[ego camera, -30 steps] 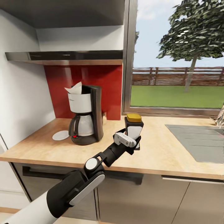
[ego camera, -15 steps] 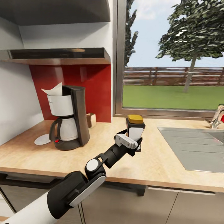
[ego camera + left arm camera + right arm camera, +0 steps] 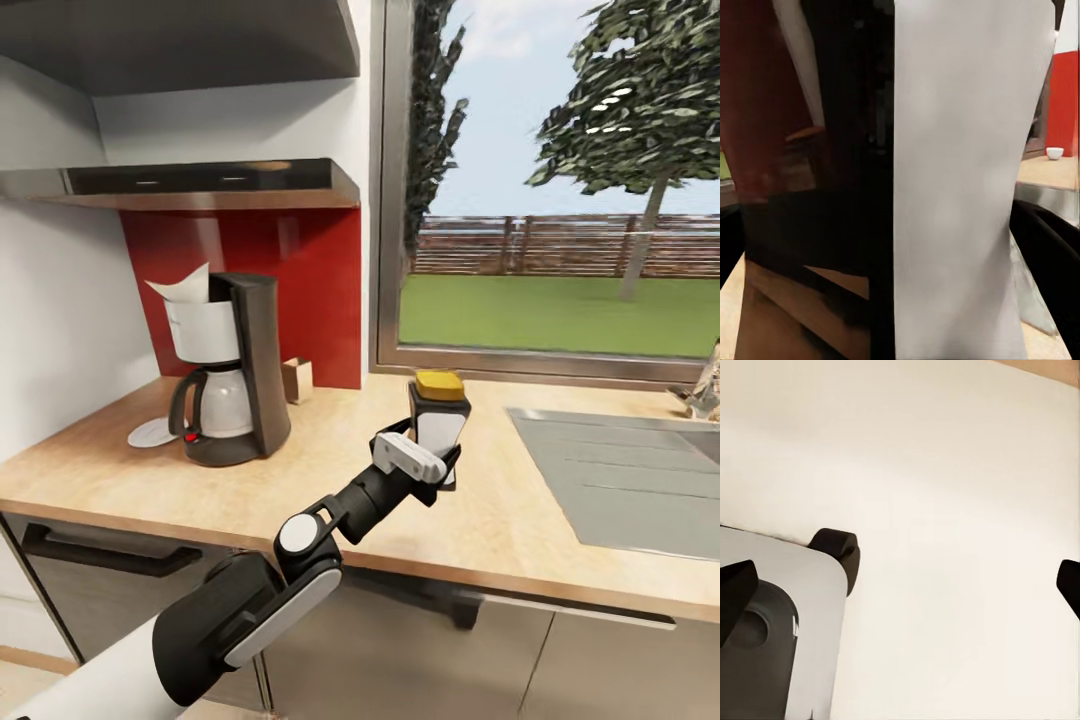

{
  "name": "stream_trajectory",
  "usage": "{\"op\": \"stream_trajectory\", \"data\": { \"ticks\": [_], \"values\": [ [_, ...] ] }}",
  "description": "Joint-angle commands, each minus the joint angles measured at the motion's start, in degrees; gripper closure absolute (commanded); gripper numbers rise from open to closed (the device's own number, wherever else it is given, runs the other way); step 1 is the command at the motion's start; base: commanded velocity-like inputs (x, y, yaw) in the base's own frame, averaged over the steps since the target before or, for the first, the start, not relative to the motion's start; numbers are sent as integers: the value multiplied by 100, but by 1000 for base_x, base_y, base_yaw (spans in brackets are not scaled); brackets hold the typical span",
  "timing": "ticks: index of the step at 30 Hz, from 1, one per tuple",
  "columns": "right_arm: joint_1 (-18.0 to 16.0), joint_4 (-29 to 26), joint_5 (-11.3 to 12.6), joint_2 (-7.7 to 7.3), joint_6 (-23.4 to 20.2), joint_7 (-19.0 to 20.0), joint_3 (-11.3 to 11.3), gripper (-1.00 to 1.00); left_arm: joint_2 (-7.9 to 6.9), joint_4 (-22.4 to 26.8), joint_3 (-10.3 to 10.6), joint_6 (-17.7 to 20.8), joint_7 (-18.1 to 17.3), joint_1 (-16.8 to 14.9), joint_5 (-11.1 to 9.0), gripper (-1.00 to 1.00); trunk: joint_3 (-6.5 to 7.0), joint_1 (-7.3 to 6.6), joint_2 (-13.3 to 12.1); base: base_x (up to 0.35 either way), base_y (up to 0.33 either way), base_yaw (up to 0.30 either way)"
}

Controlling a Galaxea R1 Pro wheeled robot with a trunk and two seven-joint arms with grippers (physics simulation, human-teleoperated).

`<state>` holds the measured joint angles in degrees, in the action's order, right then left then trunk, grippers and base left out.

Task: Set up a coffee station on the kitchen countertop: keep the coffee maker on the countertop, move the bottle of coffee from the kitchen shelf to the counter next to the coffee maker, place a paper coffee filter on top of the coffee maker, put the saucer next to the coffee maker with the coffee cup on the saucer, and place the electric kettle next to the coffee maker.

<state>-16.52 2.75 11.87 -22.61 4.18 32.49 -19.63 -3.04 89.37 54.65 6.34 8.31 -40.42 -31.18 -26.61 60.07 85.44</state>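
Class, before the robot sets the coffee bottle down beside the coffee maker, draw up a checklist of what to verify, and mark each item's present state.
1. Left end effector grips the bottle of coffee: ok.
2. Bottle upright: ok.
3. Bottle next to the coffee maker: not ok, apart.
4. Bare countertop right of the machine: ok.
5. Paper coffee filter on the maker: ok.
6. Right end effector state: cannot tell.

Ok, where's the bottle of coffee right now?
In the head view the bottle of coffee is held upright in the left gripper, above the countertop, between the coffee maker and the sink.
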Motion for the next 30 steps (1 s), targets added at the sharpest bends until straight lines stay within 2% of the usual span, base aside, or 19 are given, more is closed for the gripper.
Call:
{"op": "stream_trajectory", "data": {
  "ticks": [1, 8, 11, 12, 15, 19, 22, 23, 26, 28, 30],
  "values": [
    [-9, 24, 52, 2, 40, 24, -50, -100, -4, 10, 33, 16, 48, -10, -46, 100, -6, -3, 4, -244, -197, 10],
    [-9, 24, 52, 47, 39, 12, -50, -100, -9, 6, 55, 16, 60, -10, -46, 100, -6, -3, 4, -78, -64, 2],
    [-9, 24, 52, 90, 39, 7, -48, -100, 7, 2, 65, 17, 221, -10, -46, 100, -6, -3, 4, -3, -2, 0],
    [-9, 24, 52, 93, 39, 7, -49, -100, 26, -5, 68, 20, 335, -10, -46, 100, -6, -3, 4, -1, -1, 0],
    [-9, 24, 52, 100, 40, 11, -50, -100, 210, -14, 53, 52, 840, -10, -40, 100, -6, -3, 4, 0, 0, 0],
    [-9, 24, 52, 101, 39, 11, -50, -100, 331, -22, -75, 92, 1044, -10, -35, 100, -6, -3, 4, 0, 0, 0],
    [-9, 24, 52, 105, 44, 12, -50, -100, 470, -32, -431, 174, 1100, -10, -20, 100, -6, -3, 4, 0, 0, 0],
    [-9, 24, 52, 102, 45, 12, -50, -100, 552, -36, -617, 331, 1117, -10, -8, 100, -6, -3, 4, 0, 0, 0],
    [-9, 24, 52, 103, 47, 12, -50, -100, 736, -40, -893, 775, 1140, -10, 113, 100, -6, -3, 4, 0, 0, 0],
    [-9, 24, 52, 105, 47, 12, -50, -100, 905, -58, -1346, 1080, 1141, -10, 648, 100, -6, -3, 4, 0, 0, 0],
    [-9, 24, 52, 106, 47, 12, -50, -100, 1000, -186, -1645, 1187, 1139, -10, 989, 100, -6, -3, 4, 0, 0, 0]
  ]
}}
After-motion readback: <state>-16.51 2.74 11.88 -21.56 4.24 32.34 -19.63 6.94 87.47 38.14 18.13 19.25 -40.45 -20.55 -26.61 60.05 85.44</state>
